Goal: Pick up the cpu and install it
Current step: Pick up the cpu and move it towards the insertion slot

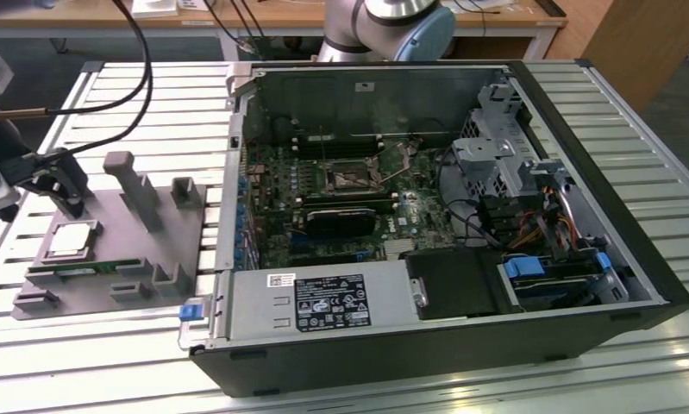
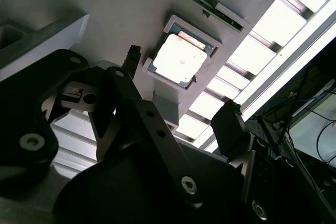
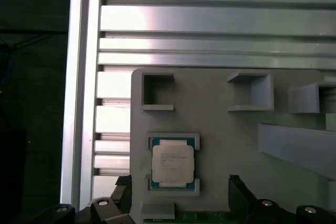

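The cpu point(image 1: 71, 240) is a small square chip with a shiny silver top, lying flat in a framed pocket of the grey fixture plate point(image 1: 114, 297) on the exterior view's left. In both wrist views the cpu point(image 3: 172, 163) point(image 2: 178, 57) sits untouched in its pocket. My gripper point(image 1: 65, 194) hovers above the plate, just beyond the chip. It is open point(image 3: 179, 188), its black fingertips point(image 2: 133, 55) standing apart on either side of the pocket with nothing between them. The motherboard's socket point(image 1: 350, 178) lies inside the open computer case point(image 1: 620, 259).
A green memory stick point(image 1: 85, 269) lies in a slot of the plate beside the chip. Grey upright posts point(image 1: 137, 185) rise from the plate. The plate and case rest on a slatted metal table point(image 1: 114, 95). Cables point(image 1: 137, 78) hang near the arm.
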### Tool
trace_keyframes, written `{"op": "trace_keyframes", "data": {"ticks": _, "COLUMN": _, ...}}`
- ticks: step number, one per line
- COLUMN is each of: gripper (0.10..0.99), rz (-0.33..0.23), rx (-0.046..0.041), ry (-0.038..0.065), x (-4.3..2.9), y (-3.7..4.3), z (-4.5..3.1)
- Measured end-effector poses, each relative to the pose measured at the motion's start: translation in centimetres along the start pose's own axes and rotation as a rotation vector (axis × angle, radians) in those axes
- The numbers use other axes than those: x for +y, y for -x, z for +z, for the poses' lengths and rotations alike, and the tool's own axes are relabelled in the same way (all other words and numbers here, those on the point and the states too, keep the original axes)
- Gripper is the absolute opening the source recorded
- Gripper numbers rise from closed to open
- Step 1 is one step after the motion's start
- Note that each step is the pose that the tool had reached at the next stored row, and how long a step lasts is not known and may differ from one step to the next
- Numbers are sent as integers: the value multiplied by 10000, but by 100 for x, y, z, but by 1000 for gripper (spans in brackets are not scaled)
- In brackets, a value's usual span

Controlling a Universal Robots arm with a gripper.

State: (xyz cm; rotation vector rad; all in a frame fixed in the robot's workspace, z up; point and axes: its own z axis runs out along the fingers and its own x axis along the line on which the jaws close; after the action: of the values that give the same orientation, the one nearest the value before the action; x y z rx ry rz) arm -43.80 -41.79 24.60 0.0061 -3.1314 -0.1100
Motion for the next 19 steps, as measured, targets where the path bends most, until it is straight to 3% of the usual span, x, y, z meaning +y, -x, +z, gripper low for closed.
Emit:
{"op": "trace_keyframes", "data": {"ticks": 3, "gripper": 820, "rz": 0, "rx": 2, "ry": -1, "x": -3, "y": 0, "z": 5}}
{"op": "trace_keyframes", "data": {"ticks": 4, "gripper": 820, "rz": -6, "rx": 1, "ry": 2, "x": -58, "y": -2, "z": 55}}
{"op": "trace_keyframes", "data": {"ticks": 5, "gripper": 820, "rz": -9, "rx": 1, "ry": 2, "x": -65, "y": -1, "z": 68}}
{"op": "trace_keyframes", "data": {"ticks": 11, "gripper": 820, "rz": 15, "rx": 2, "ry": 2, "x": -72, "y": -2, "z": 140}}
{"op": "trace_keyframes", "data": {"ticks": 19, "gripper": 820, "rz": 80, "rx": 0, "ry": 1, "x": -71, "y": -2, "z": 160}}
